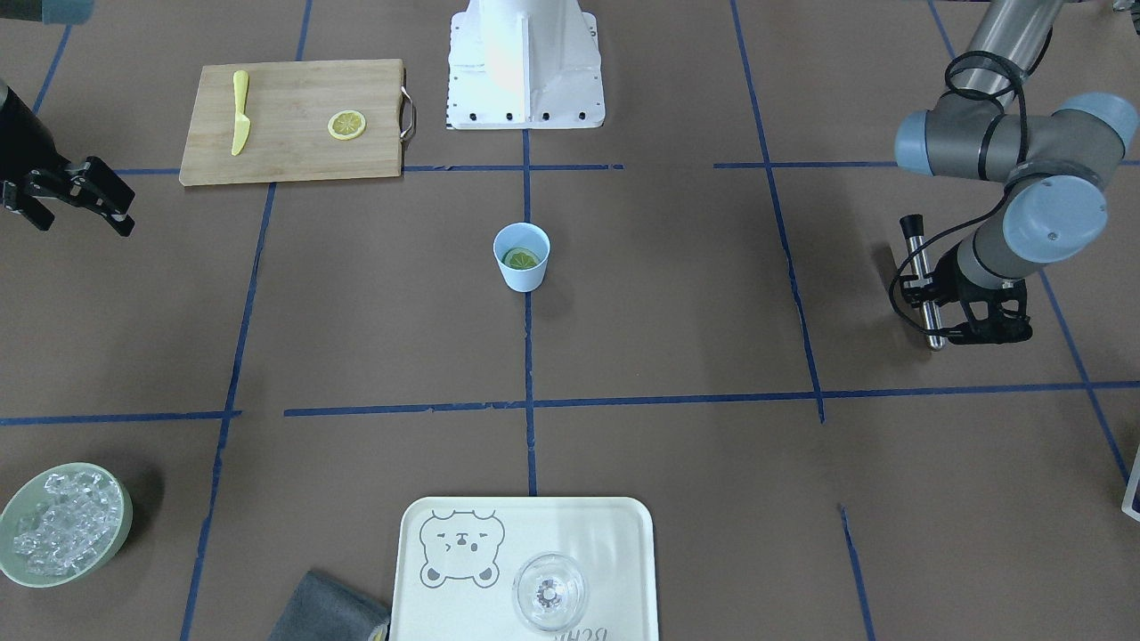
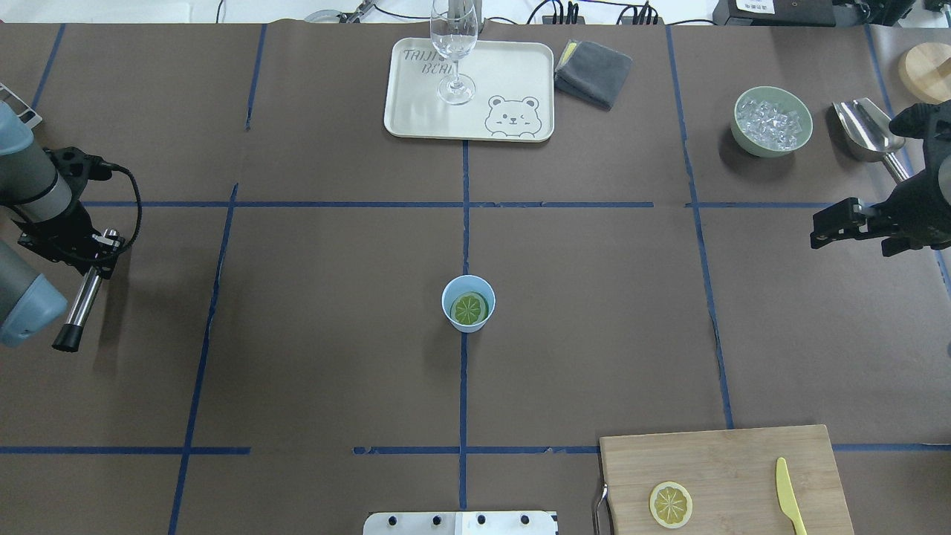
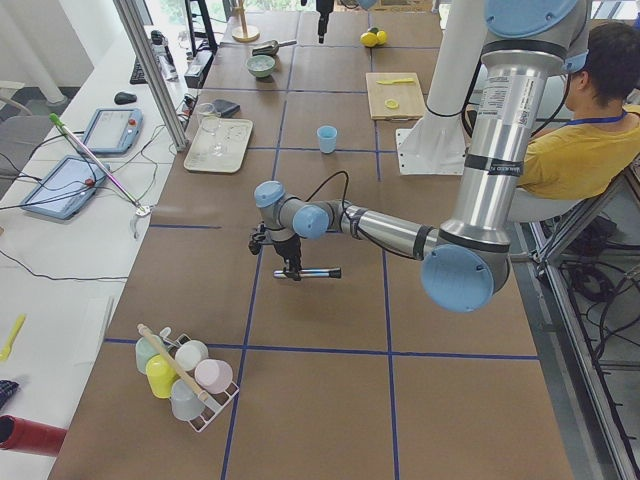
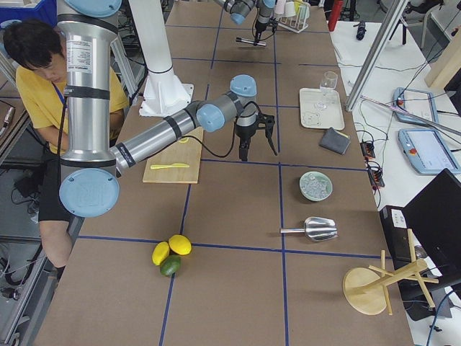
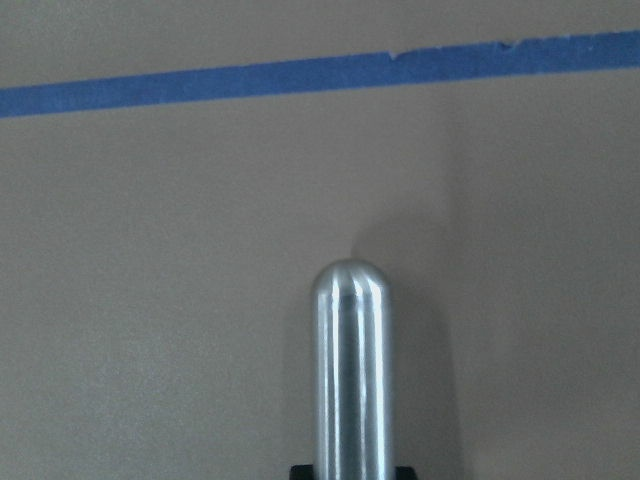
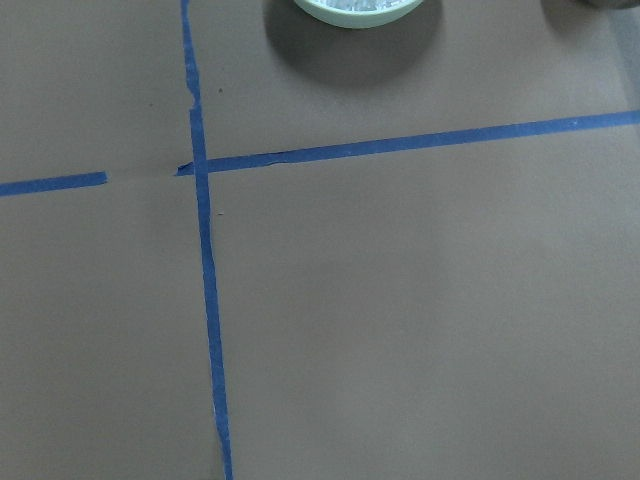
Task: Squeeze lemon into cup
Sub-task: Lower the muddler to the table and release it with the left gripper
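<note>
One fixed camera looks down from behind the robot base [image 1: 525, 71], another faces it across the table [image 1: 677, 312]; both share the cup [image 1: 522, 278] and cutting board [image 1: 294, 133]. Two farther cameras look along the table from its ends. The wrist cameras hang close above it, the left showing a metal rod [image 5: 350, 380].

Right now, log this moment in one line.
lemon: in cup | left gripper: shut on rod | right gripper: open, empty | second slice: on board
</note>
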You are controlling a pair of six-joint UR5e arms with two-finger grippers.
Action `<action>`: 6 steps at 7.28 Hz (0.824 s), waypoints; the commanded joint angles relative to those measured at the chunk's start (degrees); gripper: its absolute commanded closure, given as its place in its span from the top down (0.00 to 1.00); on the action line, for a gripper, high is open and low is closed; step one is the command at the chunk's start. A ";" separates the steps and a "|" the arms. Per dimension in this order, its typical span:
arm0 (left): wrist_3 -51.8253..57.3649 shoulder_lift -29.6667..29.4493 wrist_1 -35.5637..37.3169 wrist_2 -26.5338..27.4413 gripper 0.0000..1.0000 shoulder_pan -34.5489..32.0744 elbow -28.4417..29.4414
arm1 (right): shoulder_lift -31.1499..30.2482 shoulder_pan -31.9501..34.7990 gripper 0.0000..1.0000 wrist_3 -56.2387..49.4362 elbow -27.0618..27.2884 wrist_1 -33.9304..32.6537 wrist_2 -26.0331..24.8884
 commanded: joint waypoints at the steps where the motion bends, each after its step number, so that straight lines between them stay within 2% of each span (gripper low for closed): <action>1: -0.11 0.02 -0.21 0.00 0.32 0.00 0.05 | 0.00 0.17 1.00 0.00 0.09 0.00 0.09; 4: -0.20 0.02 -0.21 0.00 0.40 0.00 -0.04 | 0.00 0.52 1.00 0.00 0.09 0.00 0.88; 6: -0.20 0.02 -0.21 0.00 0.56 0.00 -0.04 | 0.09 0.61 1.00 0.00 0.09 0.00 0.97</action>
